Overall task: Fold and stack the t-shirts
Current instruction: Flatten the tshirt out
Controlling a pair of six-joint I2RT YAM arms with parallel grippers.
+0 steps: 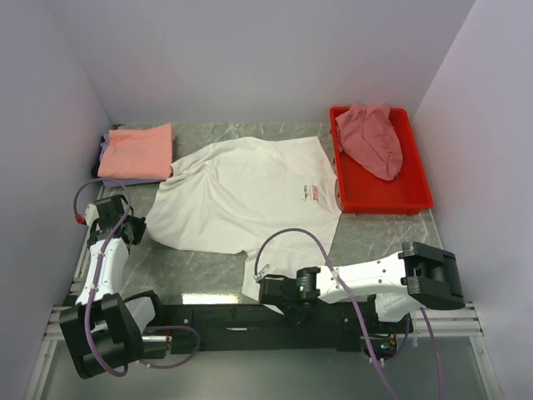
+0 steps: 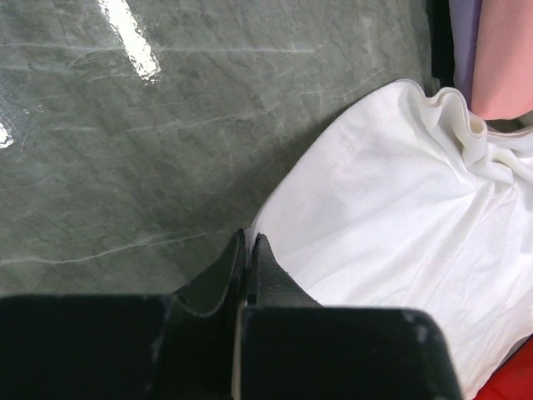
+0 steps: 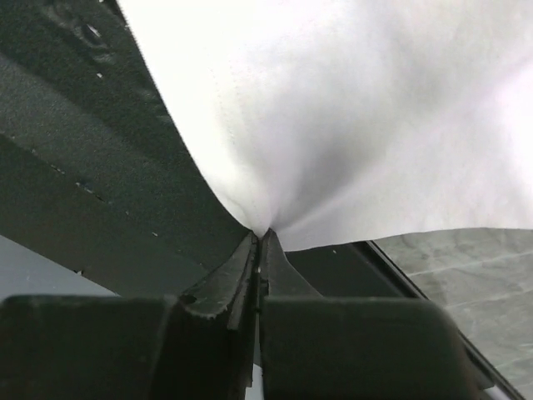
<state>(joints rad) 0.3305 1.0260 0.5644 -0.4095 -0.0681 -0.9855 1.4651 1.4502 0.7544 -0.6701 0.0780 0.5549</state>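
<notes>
At the 6 o'clock edge of the table (image 1: 375, 237), the right tool (image 3: 261, 237) is clamping shut on a near corner of the white t-shirt (image 1: 250, 196), the cloth puckering into its tips. At 8 o'clock, the left tool (image 2: 247, 243) is sitting closed with its tips against the shirt's side edge; whether any cloth is caught there cannot be told. The white t-shirt is lying spread across the middle of the table, its small red chest logo (image 1: 315, 193) facing up toward 3 o'clock. At 10 o'clock, a folded salmon-orange t-shirt (image 1: 137, 150) is resting on a lavender t-shirt (image 1: 133, 180). At 2 o'clock, a dusty-pink t-shirt (image 1: 375, 137) is lying bunched in the red tray (image 1: 383, 204).
</notes>
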